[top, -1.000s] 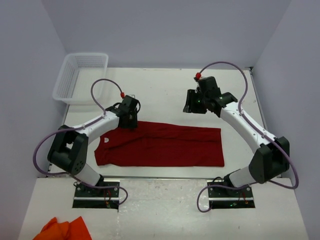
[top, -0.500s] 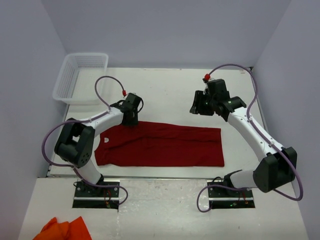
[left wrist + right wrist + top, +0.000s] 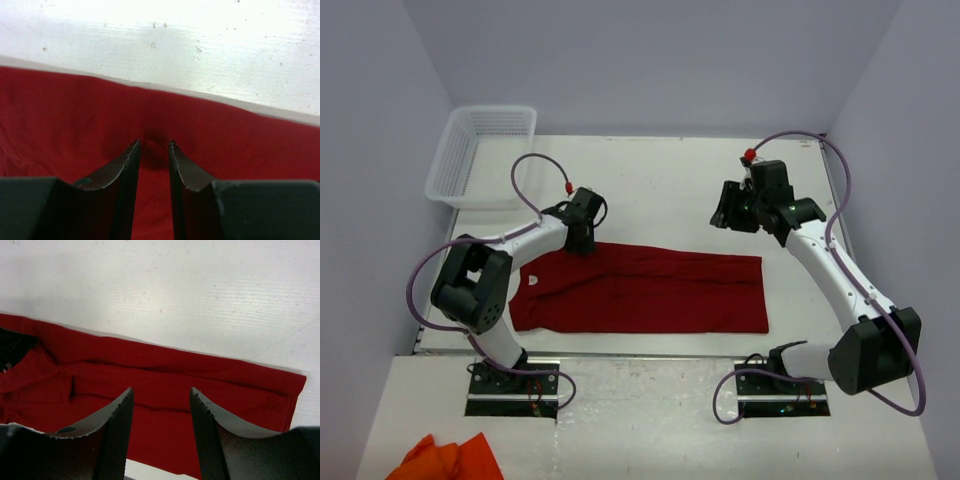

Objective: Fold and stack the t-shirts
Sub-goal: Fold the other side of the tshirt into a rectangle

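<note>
One dark red t-shirt (image 3: 640, 290) lies flat on the white table, folded into a long band, with its neck and white label (image 3: 535, 281) at the left end. My left gripper (image 3: 582, 245) is pressed down on the shirt's far edge near the collar. In the left wrist view its jaws (image 3: 154, 144) stand a narrow gap apart, with a small pucker of the red t-shirt (image 3: 225, 130) between the tips. My right gripper (image 3: 725, 215) hangs open above bare table beyond the shirt's right half. The right wrist view shows the t-shirt (image 3: 165, 370) below its open jaws (image 3: 161, 392).
A white mesh basket (image 3: 480, 150) stands at the table's far left corner. An orange cloth (image 3: 445, 458) lies on the near ledge at the bottom left, in front of the arm bases. A wall runs close along the table's right edge (image 3: 840, 230).
My left gripper has settled onto the shirt's far edge and its jaws have narrowed. The right arm has swung to the right, away from the middle.
</note>
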{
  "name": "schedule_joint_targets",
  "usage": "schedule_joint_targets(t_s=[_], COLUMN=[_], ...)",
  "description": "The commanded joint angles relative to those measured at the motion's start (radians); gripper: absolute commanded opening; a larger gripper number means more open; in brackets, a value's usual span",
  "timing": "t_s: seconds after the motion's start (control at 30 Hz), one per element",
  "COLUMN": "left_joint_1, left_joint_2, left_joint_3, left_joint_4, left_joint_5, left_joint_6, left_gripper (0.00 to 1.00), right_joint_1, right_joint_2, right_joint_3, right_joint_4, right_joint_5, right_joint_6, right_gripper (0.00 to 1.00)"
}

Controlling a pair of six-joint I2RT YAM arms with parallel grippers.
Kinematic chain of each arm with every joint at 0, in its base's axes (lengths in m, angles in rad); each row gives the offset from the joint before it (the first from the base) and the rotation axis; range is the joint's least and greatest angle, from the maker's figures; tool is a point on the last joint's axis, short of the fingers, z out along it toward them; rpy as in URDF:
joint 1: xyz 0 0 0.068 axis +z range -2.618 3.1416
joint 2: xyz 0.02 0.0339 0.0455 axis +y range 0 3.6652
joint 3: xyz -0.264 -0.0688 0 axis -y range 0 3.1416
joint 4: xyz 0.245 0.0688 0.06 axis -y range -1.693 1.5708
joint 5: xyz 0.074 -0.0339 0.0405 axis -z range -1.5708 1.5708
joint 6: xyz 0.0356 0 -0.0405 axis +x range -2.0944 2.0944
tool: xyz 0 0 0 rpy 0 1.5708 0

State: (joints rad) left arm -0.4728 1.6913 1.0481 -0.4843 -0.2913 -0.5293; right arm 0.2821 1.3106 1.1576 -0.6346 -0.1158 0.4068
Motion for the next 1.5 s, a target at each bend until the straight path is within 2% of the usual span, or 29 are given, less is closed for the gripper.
schedule_joint_targets(t_s=[0.0, 0.37, 0.53, 0.87, 1.17, 1.33, 1.47], left_joint_1=[-0.003, -0.004, -0.004, -0.072, -0.236, -0.315, -0.475], left_joint_2=[0.007, -0.008, -0.038, -0.189, -0.386, -0.475, -0.55], left_joint_3=[-0.016, -0.069, -0.086, -0.1, -0.2, -0.246, -0.276], left_joint_4=[0.027, 0.039, 0.038, -0.055, -0.194, -0.339, -0.421], left_joint_5=[0.003, 0.055, 0.035, -0.043, -0.141, -0.143, -0.158], left_joint_6=[0.003, -0.021, -0.021, -0.083, -0.335, -0.512, -0.713], left_gripper=[0.3, 0.27, 0.0, 0.0, 0.0, 0.0, 0.0], right_joint_1=[-0.004, -0.015, -0.017, -0.015, -0.015, -0.015, -0.015], right_joint_2=[-0.03, -0.037, -0.033, -0.037, -0.036, -0.036, -0.03], right_joint_3=[-0.001, -0.016, -0.019, -0.024, -0.026, -0.032, -0.039], right_joint_4=[0.015, 0.027, 0.03, 0.033, 0.029, 0.029, 0.036], right_joint_5=[-0.022, -0.027, -0.036, -0.045, -0.054, -0.053, -0.056], right_joint_6=[-0.014, -0.006, -0.003, 0.004, 0.004, 0.001, 0.004], right_gripper=[0.5, 0.5, 0.5, 0.5, 0.5, 0.51, 0.51])
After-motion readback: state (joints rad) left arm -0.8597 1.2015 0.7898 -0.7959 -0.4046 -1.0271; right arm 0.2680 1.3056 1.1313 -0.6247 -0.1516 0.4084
